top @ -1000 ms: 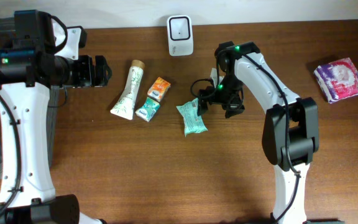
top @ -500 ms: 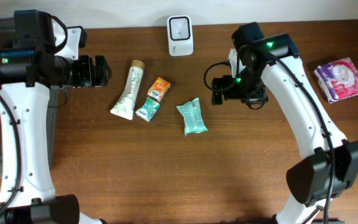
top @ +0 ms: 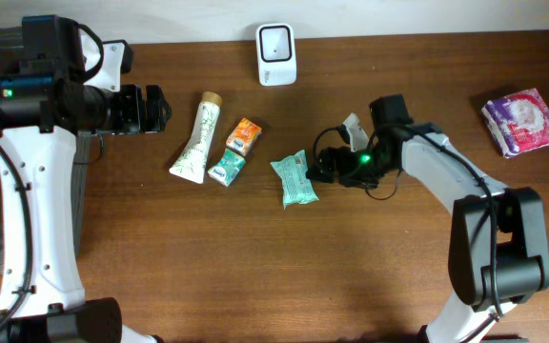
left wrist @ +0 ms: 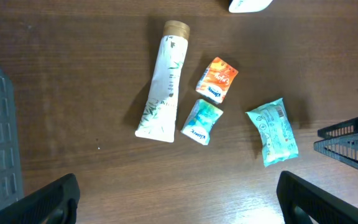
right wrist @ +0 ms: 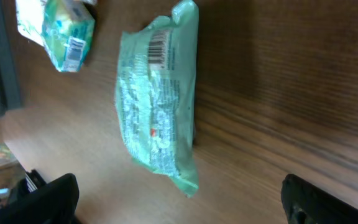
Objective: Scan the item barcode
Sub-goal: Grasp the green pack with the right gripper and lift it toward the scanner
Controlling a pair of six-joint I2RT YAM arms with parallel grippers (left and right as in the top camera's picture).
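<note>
The green packet lies flat on the brown table, near the middle. The right gripper is just beside it, on its right side, and does not touch it. Its jaws are spread wide and hold nothing. The left gripper is well apart, up on the left side. Its jaws are spread wide too, with nothing in them.

The barcode is on top of the packet, near 1 end, so it faces up. The white scanner stands at the far edge of the table.

The packet looks soft, puffy and light. Its wrap looks like shiny plastic, so it may crinkle and slip. It will likely bend if it is held by 1 end. The best place to grab looks like the middle, with 1 finger on each long side. The fingers should stay off the barcode end, so the scanner can see it. A soft squeeze should be enough.

A tube, an orange packet and a small blue-green packet lie to the left. A pink packet lies far to the right.
</note>
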